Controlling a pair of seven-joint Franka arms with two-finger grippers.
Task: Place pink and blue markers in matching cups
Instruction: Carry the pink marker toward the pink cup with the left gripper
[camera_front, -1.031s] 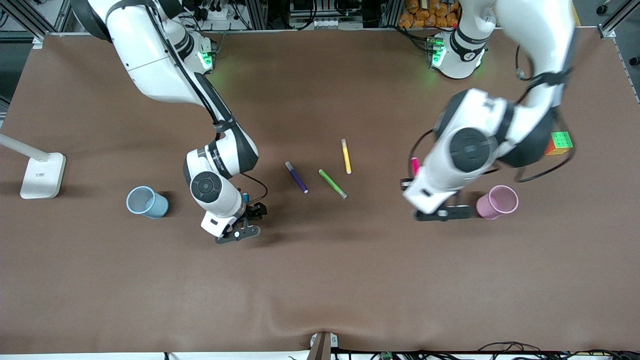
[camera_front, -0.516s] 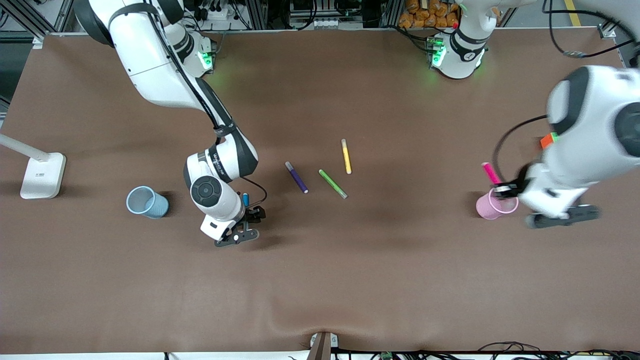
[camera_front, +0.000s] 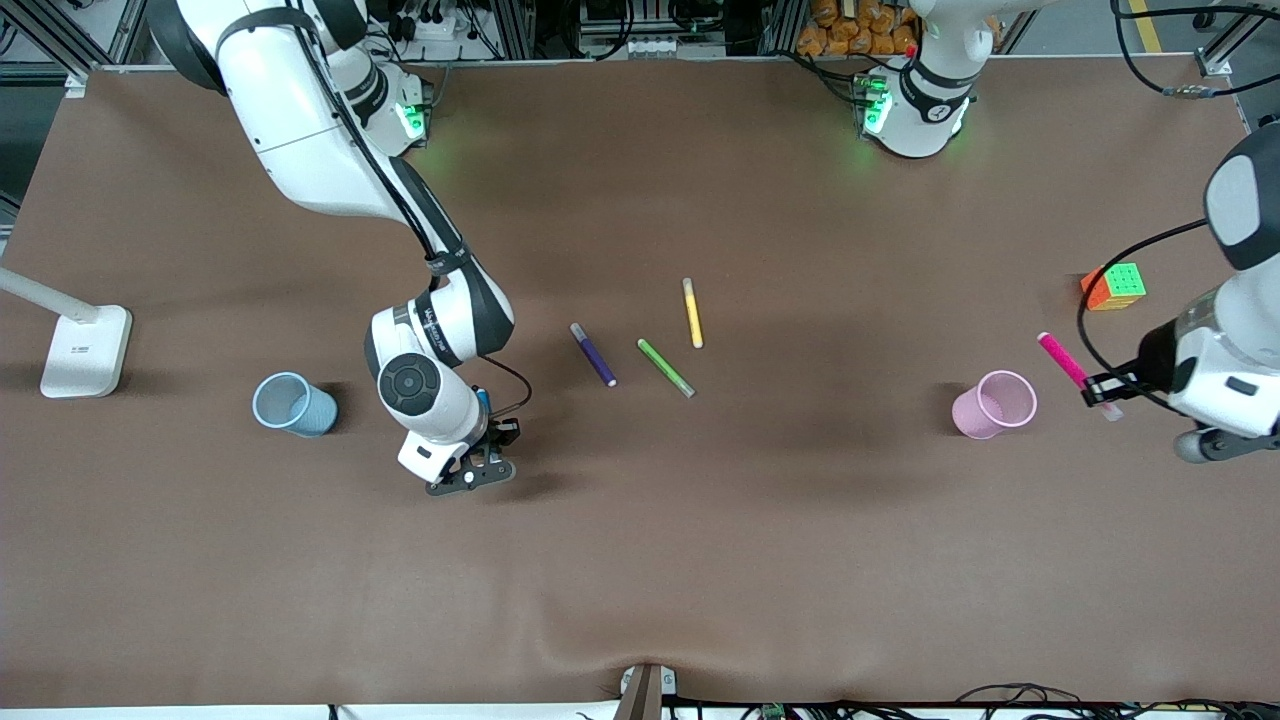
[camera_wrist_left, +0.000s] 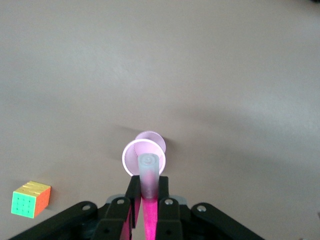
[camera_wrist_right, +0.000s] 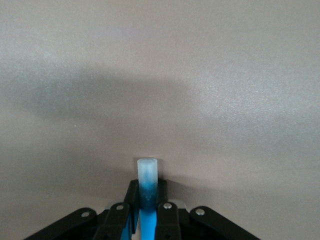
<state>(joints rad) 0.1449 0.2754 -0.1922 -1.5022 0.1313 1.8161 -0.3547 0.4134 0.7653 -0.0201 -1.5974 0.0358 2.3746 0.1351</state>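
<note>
My left gripper (camera_front: 1100, 390) is shut on the pink marker (camera_front: 1062, 362) and holds it tilted in the air, over the table between the pink cup (camera_front: 993, 404) and the left arm's end. In the left wrist view the marker's pale end (camera_wrist_left: 150, 172) points at the pink cup (camera_wrist_left: 131, 150) from my gripper (camera_wrist_left: 148, 189). My right gripper (camera_front: 490, 428) is shut on the blue marker (camera_front: 483, 400), low over the table between the blue cup (camera_front: 293, 404) and the purple marker. The right wrist view shows the blue marker (camera_wrist_right: 148, 180) in my gripper (camera_wrist_right: 148, 194).
Purple (camera_front: 593, 354), green (camera_front: 665, 367) and yellow (camera_front: 692, 312) markers lie mid-table. A colour cube (camera_front: 1114, 286) sits toward the left arm's end, also in the left wrist view (camera_wrist_left: 31, 199). A white lamp base (camera_front: 85, 350) stands at the right arm's end.
My left arm swung with the pink marker from mid-table past the pink cup toward the left arm's end. My right gripper sank slightly toward the table.
</note>
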